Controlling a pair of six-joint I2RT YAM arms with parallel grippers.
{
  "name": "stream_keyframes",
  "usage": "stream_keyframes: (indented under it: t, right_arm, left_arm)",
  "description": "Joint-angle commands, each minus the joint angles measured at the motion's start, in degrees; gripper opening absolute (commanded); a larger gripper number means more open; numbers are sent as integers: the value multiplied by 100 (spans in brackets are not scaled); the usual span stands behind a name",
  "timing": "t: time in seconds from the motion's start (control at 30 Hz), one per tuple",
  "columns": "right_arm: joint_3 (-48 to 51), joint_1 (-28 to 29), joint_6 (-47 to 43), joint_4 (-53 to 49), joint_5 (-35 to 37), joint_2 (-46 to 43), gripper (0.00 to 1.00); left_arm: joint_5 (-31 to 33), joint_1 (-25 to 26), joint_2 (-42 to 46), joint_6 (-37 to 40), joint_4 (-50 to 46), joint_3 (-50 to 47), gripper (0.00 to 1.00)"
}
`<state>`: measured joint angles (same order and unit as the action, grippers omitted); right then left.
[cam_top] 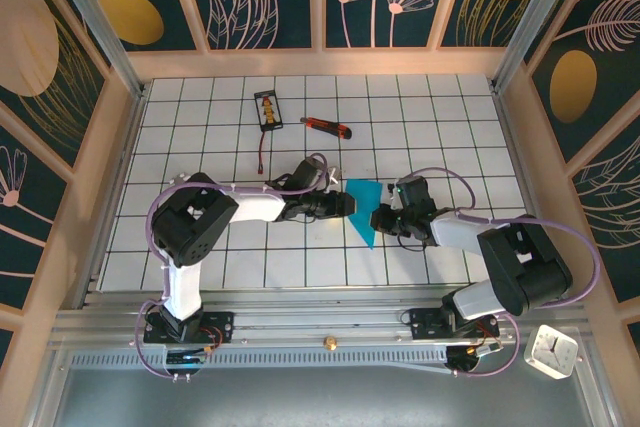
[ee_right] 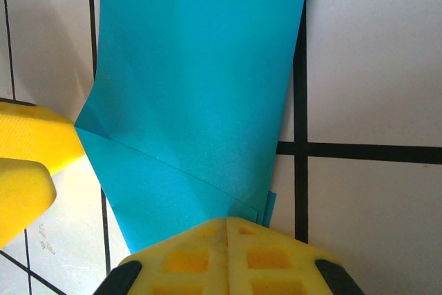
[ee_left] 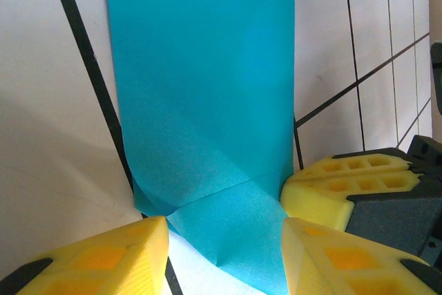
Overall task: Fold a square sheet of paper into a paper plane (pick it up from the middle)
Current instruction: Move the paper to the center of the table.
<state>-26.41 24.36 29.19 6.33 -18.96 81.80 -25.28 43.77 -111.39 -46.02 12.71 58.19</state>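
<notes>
At worktop [cam_top: 450,127] centre, slightly toward the near edge: square sheet of paper [cam_top: 366,205], cyan, creased into a narrow tapering shape. Lies flat on the tiles between both pincers.
Left gripper [ee_left: 224,266]: jaws apart, straddles the sheet's left edge, clamps nothing.
Right gripper [ee_right: 228,246]: jaws closed, tips touching the folded edge; pinching or merely pressing, cannot tell.
Toward the far edge, well apart: utility knife [cam_top: 327,127].
Likely hazards:
- Slight offset of layers beside the right tips, hence a crooked crease if pressed flat.
- Sliding or tearing of thin paper under dragged closed tips.
- Crumpling if the left jaws close carelessly.
</notes>
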Motion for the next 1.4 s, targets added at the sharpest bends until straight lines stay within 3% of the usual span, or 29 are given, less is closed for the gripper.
stream_keyframes:
  t: [0.0,0.43,0.8,1.1,1.37]
  right_arm:
    - [207,31,-80,-245,296,13,7]
    - [207,31,-89,-245,288,43,7]
    - [224,26,-89,-247,296,33,6]
    - [78,30,-239,-237,156,20,10]
    - [-172,423,-437,207,-492,-679,20]
  left_arm:
    - [-18,-65,-115,-202,124,102,47]
    - [-156,-140,-248,-597,321,14,41]
    - [-235,-134,-334,-507,240,173,21]
    - [301,-151,-55,-186,-53,123,0]
    - [1086,-150,943,-175,-524,-768,0]
